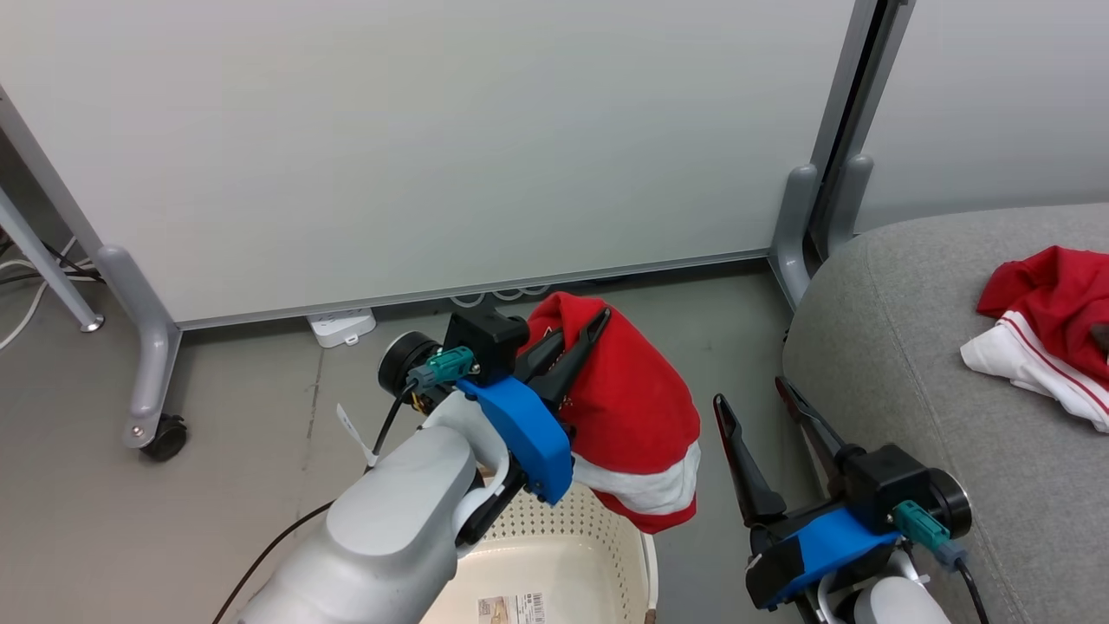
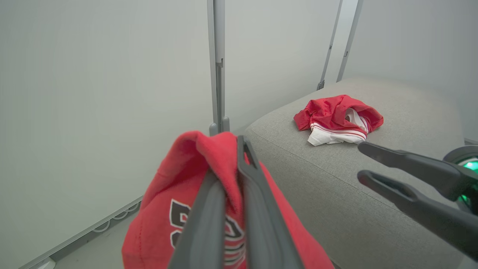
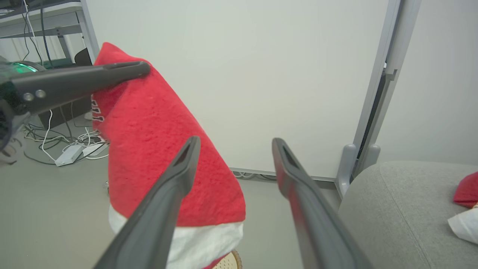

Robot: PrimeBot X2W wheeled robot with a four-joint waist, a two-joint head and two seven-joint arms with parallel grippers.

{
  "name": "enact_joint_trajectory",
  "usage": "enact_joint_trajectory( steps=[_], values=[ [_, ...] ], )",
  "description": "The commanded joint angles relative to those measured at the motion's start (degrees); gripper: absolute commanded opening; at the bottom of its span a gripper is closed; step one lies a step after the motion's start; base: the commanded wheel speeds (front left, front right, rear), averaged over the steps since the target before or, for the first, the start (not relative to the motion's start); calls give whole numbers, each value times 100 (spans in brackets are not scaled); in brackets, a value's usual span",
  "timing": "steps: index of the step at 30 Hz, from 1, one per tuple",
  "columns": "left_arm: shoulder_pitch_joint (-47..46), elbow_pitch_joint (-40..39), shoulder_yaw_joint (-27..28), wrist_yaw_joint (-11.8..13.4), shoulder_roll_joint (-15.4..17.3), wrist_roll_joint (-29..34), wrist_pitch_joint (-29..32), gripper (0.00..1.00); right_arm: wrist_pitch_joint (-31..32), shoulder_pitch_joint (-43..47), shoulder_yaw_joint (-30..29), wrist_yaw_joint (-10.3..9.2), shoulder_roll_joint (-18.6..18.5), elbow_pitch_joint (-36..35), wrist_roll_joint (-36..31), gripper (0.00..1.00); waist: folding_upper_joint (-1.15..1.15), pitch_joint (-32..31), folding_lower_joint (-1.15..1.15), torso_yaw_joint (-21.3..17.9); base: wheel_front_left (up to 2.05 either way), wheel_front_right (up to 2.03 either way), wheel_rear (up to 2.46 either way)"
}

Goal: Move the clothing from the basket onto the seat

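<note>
**Red jersey held above the basket: left hand clenched, right hand released**

Head view: left hand clenched on the topmost fold of the red jersey, dark fingers pressed together with cloth pinched between them. Rest of the jersey draped down to the right of the fingers, clear of the floor, over the far rim of the basket and left of the seat.

Left wrist view: same grip seen along the fingers, with the jersey peaking just beyond the fingertips.

Right hand released, fingers spread and holding nothing. Placed just right of the hanging jersey and apart from it, between jersey and seat.

Right wrist view: open fingers pointing far, with the jersey to their left.

Jersey: soft, fleecy-looking red cloth with a broad white band along the lower edge. Dark, white-edged print on the side facing the left wrist camera, partly hidden behind the fingers and unreadable.

Second garment crumpled on the seat, well right of both hands. Red, with white trim and thin red stripes.

Basket cream and perforated, at the near edge of the head view, with a barcode sticker on its floor.

Seat grey, woven and round-edged.
</note>
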Motion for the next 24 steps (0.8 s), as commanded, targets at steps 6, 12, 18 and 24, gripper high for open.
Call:
enact_joint_trajectory(
  steps=[6,12,18,24],
  values=[
    [-73,56,-86,-8,-1,-124,-19,0,8,15,153,-6,-2,32,65,100,0,20,0,-46,0,0,0],
    [-90,48,-161,-8,-4,-193,-19,0,109,-228,604,-6,-3,149,146,100,0,36,0,-89,0,0,0],
    [-91,-46,-295,-8,-2,-304,-19,0,248,-608,1085,-6,-4,600,211,100,0,57,0,-131,0,0,0],
    [-90,-196,-490,-7,-1,-467,-20,0,236,-1068,1354,-6,-4,1298,266,100,0,53,0,-103,0,0,0]
  ],
)
